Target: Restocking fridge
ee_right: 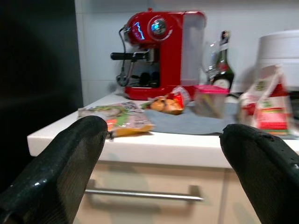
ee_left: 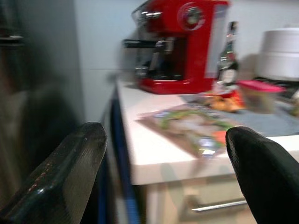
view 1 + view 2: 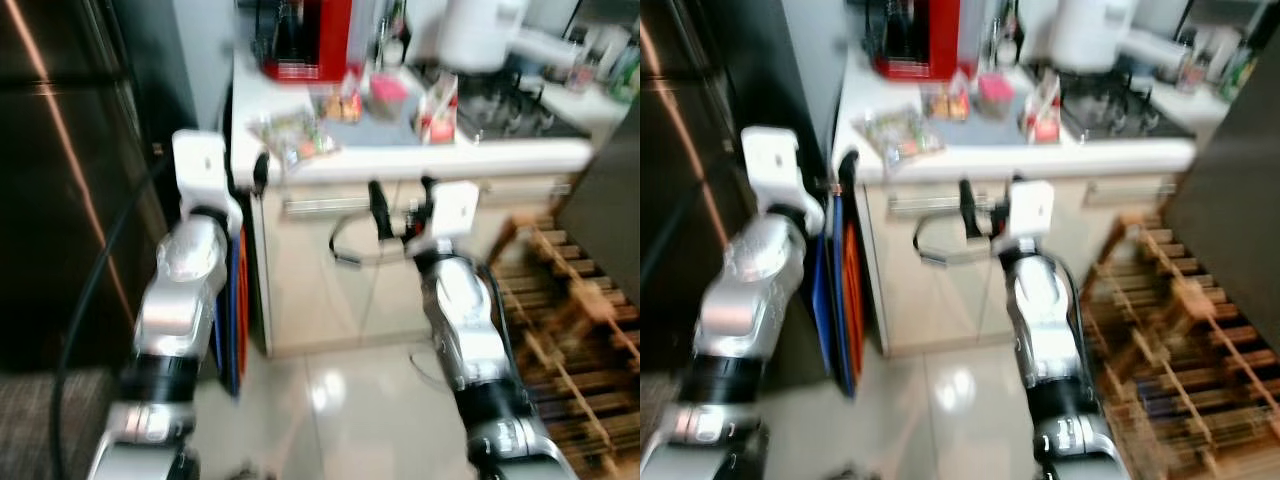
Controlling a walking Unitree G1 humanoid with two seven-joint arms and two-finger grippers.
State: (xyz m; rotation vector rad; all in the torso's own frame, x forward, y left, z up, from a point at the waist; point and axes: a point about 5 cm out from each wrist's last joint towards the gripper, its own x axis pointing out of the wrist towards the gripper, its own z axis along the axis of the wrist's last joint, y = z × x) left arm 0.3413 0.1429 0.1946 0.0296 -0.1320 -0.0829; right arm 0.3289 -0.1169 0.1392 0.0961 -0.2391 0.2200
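Groceries lie on a white counter (image 3: 450,158): a clear bag of vegetables (image 3: 295,135), an orange snack pack (image 3: 345,105), a pink-lidded tub (image 3: 388,95) and a red-and-white carton (image 3: 440,110). A dark fridge (image 3: 60,200) stands to the left of the counter. My left gripper (image 2: 166,172) is open and empty, held near the counter's left corner, facing the vegetable bag (image 2: 191,126). My right gripper (image 3: 403,205) is also open and empty. It sits just above the counter's front edge, in front of the cabinet and facing the groceries (image 1: 126,119).
A red coffee machine (image 3: 310,40), a dark bottle (image 1: 223,60), a white appliance (image 3: 480,30) and a gas hob (image 3: 510,105) stand at the back. Blue and orange boards (image 3: 235,300) lean between fridge and cabinet. A wooden rack (image 3: 570,320) stands on the right, beside glossy tiled floor (image 3: 340,400).
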